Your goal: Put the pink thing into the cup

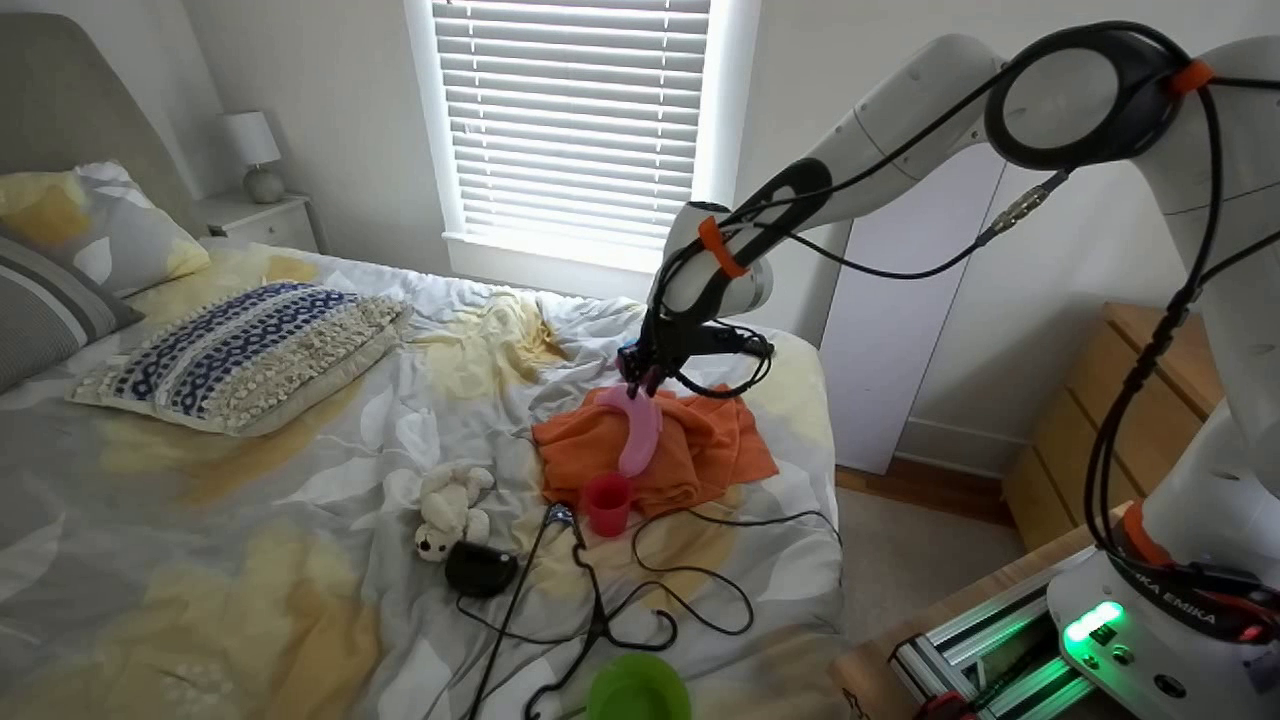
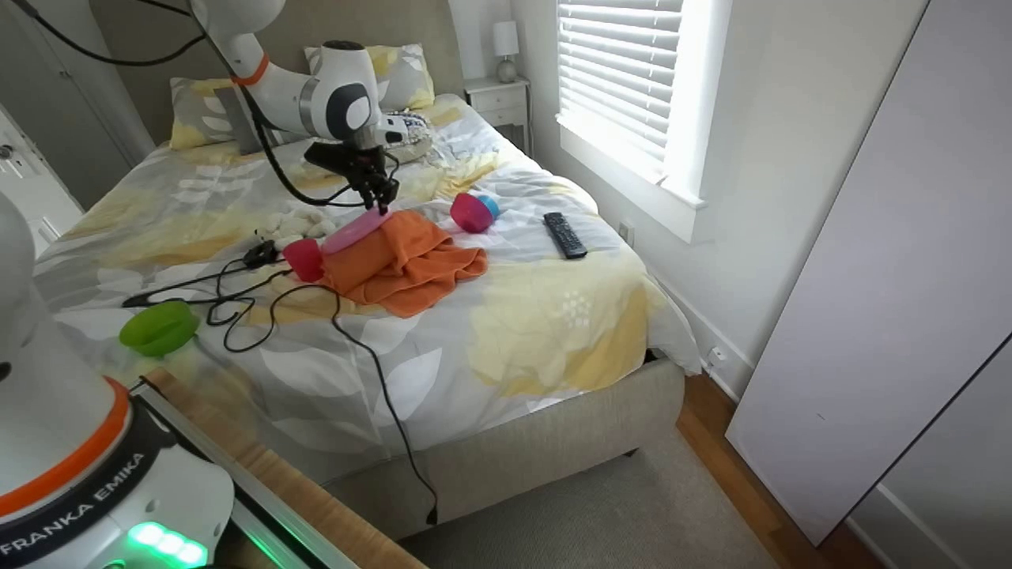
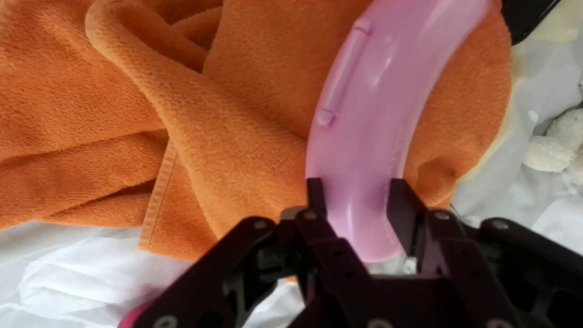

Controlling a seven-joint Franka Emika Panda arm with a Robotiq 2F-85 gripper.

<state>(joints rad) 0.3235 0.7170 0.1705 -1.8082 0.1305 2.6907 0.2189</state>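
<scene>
The pink thing is a long, curved, smooth piece [image 3: 364,105] lying across the orange towel; it shows in both exterior views [image 1: 640,435] [image 2: 353,231]. My gripper [image 3: 355,196] has its two black fingers pressed against both sides of its end near the window, and it also shows in both exterior views [image 1: 638,385] [image 2: 381,207]. Whether the pink thing is lifted off the towel I cannot tell. The red cup [image 1: 608,507] stands at the towel's near edge, by the other end of the pink thing; it also shows in an exterior view [image 2: 303,261]. The cup is not visible in the wrist view.
The orange towel [image 2: 403,269] lies bunched beneath. A red and blue object [image 2: 473,212] and a remote [image 2: 564,235] lie towards the window. A white plush toy [image 1: 452,510], black case [image 1: 480,570], hanger and cable [image 1: 600,625], and green bowl [image 1: 640,690] lie around the cup.
</scene>
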